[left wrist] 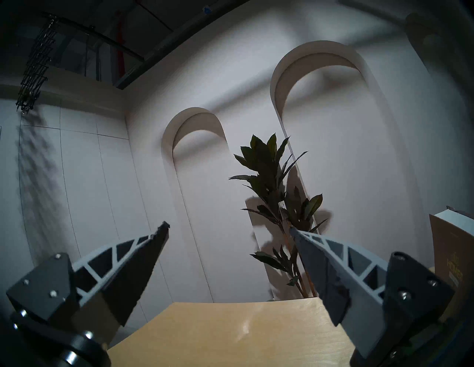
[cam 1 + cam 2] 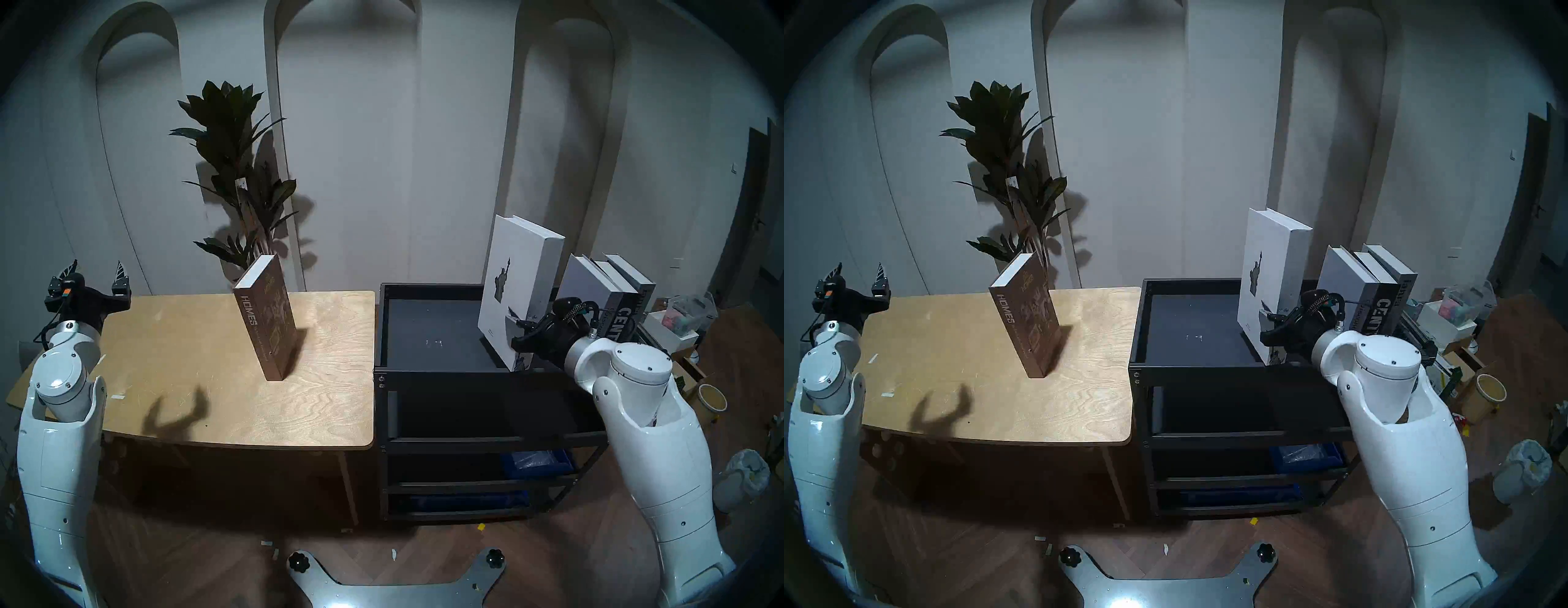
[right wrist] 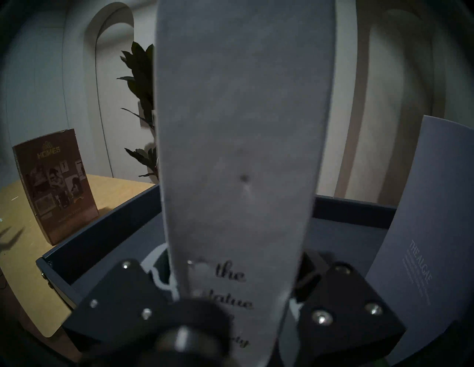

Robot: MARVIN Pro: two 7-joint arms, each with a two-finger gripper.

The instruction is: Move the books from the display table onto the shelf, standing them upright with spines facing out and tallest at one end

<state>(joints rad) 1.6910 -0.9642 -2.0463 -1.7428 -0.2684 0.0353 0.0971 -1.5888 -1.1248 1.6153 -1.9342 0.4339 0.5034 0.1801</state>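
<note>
On the black metal cart's rimmed top tray (image 2: 384, 322), the tall white Statue of Liberty hardcover (image 2: 505, 276) is standing upright, leaning slightly. The right gripper (image 2: 518, 335) is clamping its spine edge low down. Right of it on the cart, three grey and black hardcovers (image 2: 611, 288) are standing, spines out. Left of the cart, the brown "HOMES" hardcover (image 2: 269, 322) is waiting upright on the light plywood table (image 2: 203, 382): four shelved, one remaining. The left gripper (image 2: 94, 280) is hovering wide open, empty.
</note>
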